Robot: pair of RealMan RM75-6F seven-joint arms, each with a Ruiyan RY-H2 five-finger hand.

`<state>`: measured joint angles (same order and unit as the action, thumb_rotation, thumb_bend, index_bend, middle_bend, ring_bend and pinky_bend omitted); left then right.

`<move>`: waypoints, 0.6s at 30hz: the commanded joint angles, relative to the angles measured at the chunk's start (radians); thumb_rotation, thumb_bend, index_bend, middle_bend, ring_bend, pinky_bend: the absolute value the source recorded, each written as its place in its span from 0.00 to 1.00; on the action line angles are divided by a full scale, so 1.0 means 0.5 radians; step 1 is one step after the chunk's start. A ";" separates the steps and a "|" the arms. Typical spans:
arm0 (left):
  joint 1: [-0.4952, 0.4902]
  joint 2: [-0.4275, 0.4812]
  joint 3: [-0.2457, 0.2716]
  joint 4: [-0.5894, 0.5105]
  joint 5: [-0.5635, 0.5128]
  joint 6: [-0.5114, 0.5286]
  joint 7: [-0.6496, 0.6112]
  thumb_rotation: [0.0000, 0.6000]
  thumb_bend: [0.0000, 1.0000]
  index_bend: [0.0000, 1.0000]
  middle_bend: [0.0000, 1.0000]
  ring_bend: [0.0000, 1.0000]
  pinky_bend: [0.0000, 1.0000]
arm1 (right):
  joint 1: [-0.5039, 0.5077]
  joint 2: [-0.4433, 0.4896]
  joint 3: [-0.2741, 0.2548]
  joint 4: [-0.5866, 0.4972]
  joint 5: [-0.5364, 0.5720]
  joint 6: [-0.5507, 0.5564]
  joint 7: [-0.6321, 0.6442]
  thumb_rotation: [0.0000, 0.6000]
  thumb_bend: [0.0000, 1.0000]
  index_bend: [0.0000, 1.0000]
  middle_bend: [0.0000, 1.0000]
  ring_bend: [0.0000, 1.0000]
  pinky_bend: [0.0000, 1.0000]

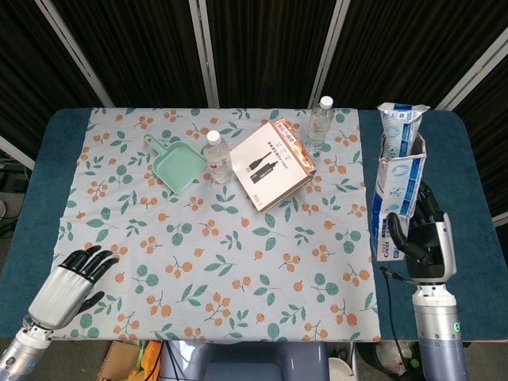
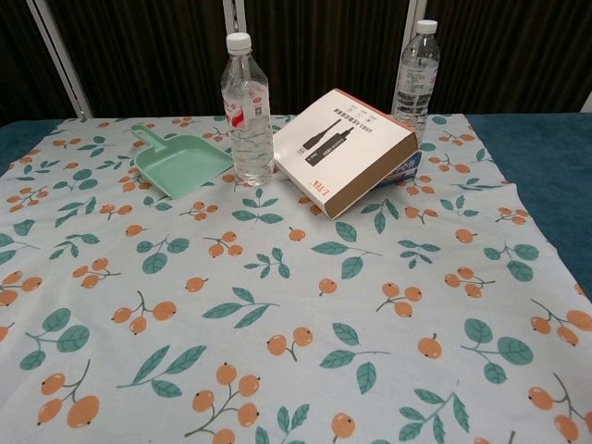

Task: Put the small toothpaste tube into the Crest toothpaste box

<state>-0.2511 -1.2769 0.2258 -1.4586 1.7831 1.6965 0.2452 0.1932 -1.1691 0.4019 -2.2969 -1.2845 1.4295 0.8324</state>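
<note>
In the head view my right hand [image 1: 422,238] grips the blue and white Crest toothpaste box [image 1: 394,202] upright over the blue table edge at the right. The small toothpaste tube [image 1: 399,130] sticks out of the box's open top, its crimped end up. My left hand [image 1: 70,280] hovers at the front left corner of the cloth, fingers apart and holding nothing. The chest view shows neither hand, nor the box or tube.
On the floral cloth [image 1: 222,238] at the back stand two water bottles [image 1: 217,156] [image 1: 318,123], a green dustpan [image 1: 178,165] and a white and orange carton [image 1: 271,162] resting tilted on another pack. The chest view shows the carton [image 2: 342,148] and dustpan [image 2: 180,163].
</note>
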 commanded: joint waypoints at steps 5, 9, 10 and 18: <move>0.033 -0.015 -0.020 0.028 0.032 -0.019 -0.054 1.00 0.04 0.26 0.23 0.22 0.32 | 0.018 -0.088 -0.090 0.067 0.007 -0.039 -0.093 1.00 0.41 0.26 0.40 0.32 0.40; 0.043 -0.011 -0.031 0.025 0.049 -0.036 -0.061 1.00 0.04 0.26 0.23 0.22 0.32 | 0.015 -0.107 -0.092 0.076 0.004 -0.027 -0.105 1.00 0.41 0.25 0.38 0.32 0.40; 0.045 -0.010 -0.034 0.023 0.050 -0.041 -0.063 1.00 0.04 0.26 0.23 0.22 0.32 | 0.012 -0.106 -0.092 0.071 0.006 -0.024 -0.101 1.00 0.41 0.25 0.39 0.34 0.41; 0.062 0.005 -0.062 -0.005 0.056 -0.084 -0.069 1.00 0.04 0.26 0.23 0.22 0.32 | -0.001 -0.084 -0.060 0.021 0.039 -0.017 -0.066 1.00 0.43 0.36 0.51 0.49 0.48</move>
<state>-0.2208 -1.2750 0.1958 -1.4600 1.8108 1.6556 0.2107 0.1936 -1.2125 0.3713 -2.2848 -1.2661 1.4212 0.8007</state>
